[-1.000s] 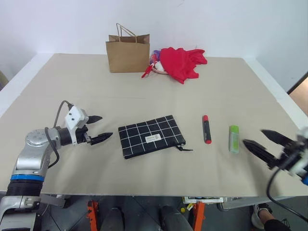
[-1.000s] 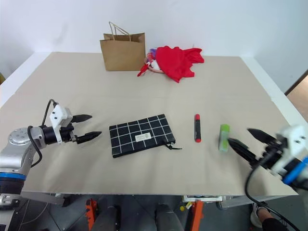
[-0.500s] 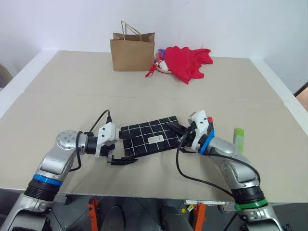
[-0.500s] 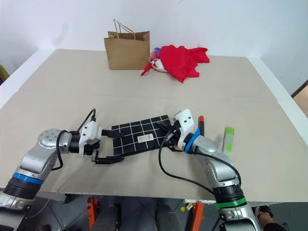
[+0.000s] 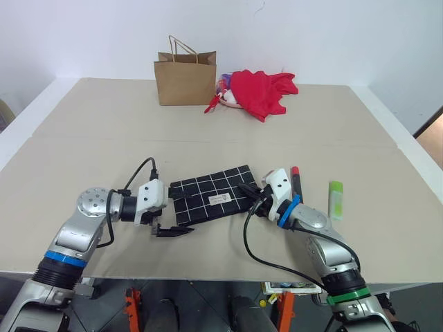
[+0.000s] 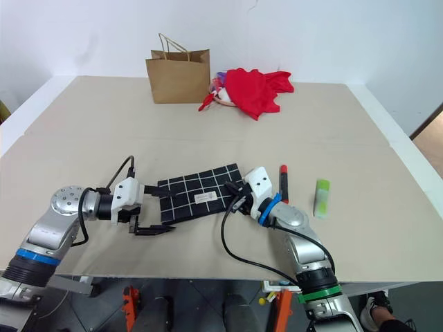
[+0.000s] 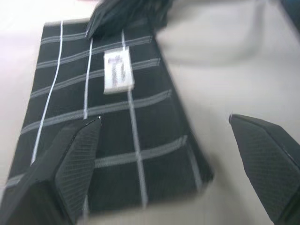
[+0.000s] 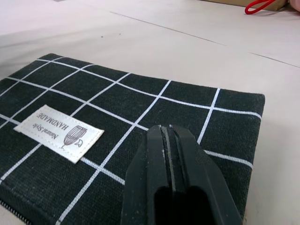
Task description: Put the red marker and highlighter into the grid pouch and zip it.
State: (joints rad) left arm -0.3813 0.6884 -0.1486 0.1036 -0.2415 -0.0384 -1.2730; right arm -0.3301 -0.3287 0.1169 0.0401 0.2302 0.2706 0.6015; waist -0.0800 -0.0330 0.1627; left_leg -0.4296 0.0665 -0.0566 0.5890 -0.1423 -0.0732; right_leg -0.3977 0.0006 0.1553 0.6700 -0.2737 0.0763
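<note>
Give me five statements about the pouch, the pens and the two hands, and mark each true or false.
1. The grid pouch lies flat on the table. True.
2. The red marker is inside the pouch. False: it lies on the table beside it.
3. The right hand is shut over the pouch. True.
4. The left hand is shut on the highlighter. False: it is open at the pouch's end; the highlighter lies untouched.
5. The paper bag stands beside the red cloth. True.

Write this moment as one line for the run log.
left gripper: open, at grid pouch end | right gripper: shut over pouch | red marker, highlighter: on table
</note>
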